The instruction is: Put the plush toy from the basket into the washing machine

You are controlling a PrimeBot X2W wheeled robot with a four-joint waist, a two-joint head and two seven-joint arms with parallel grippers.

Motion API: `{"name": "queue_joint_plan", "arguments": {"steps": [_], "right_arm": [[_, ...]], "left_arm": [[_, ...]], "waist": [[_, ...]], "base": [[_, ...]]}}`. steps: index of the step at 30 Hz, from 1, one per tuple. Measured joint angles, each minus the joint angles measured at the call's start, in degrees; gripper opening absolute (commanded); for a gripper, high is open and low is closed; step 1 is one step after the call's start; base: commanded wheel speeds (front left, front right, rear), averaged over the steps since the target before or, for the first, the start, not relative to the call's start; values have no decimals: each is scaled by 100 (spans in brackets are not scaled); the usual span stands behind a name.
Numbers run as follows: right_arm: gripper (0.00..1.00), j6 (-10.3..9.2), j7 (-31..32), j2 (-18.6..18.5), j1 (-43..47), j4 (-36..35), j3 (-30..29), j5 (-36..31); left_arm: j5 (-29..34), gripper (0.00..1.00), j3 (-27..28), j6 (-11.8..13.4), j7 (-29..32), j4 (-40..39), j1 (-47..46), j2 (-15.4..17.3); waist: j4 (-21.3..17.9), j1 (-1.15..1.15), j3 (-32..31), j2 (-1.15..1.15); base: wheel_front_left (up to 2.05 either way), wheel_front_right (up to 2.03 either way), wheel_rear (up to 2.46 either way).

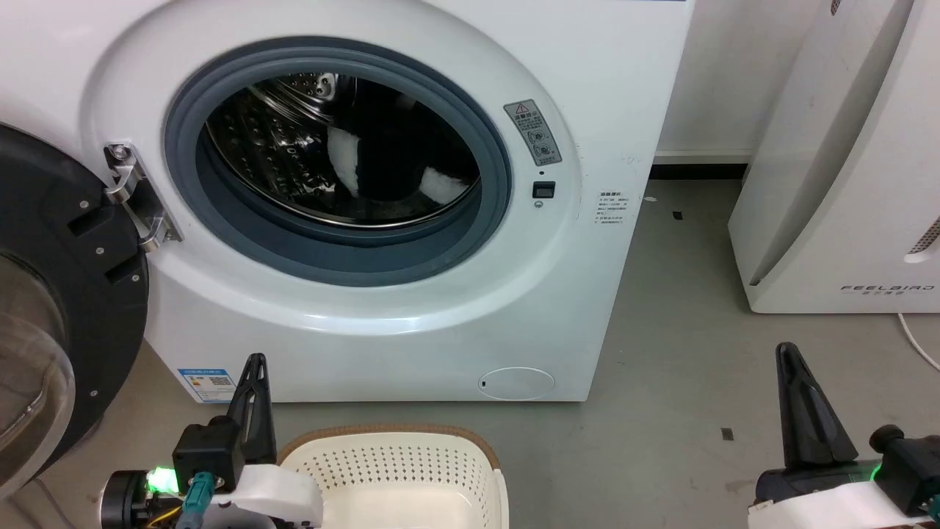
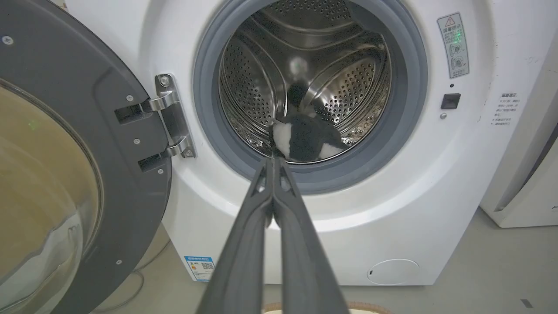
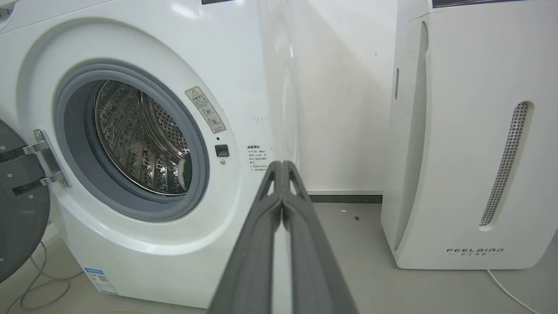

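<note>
The black and white plush toy (image 1: 389, 173) (image 2: 305, 139) lies inside the steel drum of the washing machine (image 1: 587, 110) (image 2: 436, 196) (image 3: 244, 65), near the drum's front lip. The machine's door (image 1: 51, 294) (image 2: 65, 174) stands swung wide to the left. The cream basket (image 1: 396, 470) with its brown rim sits on the floor in front of the machine, and nothing shows in the part of it in view. My left gripper (image 1: 255, 361) (image 2: 273, 160) is shut on nothing, beside the basket's left corner. My right gripper (image 1: 787, 350) (image 3: 282, 164) is shut and empty over the floor at the right.
A white FEELBIRD appliance (image 1: 844, 184) (image 3: 471, 152) stands to the right of the machine, with a white cable (image 1: 918, 342) on the floor by it. Bare grey floor (image 1: 675, 367) lies between the two. Cables (image 3: 35, 283) trail under the open door.
</note>
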Motion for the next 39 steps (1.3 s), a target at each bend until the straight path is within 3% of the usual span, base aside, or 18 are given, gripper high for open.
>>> {"name": "queue_joint_plan", "arguments": {"steps": [39], "right_arm": [[0, 0, 479, 0, -59, 134, 85, -349]], "left_arm": [[56, 0, 56, -215, 470, -246, 4, -104]], "waist": [[-15, 0, -31, 0]], "base": [[0, 0, 0]]}}
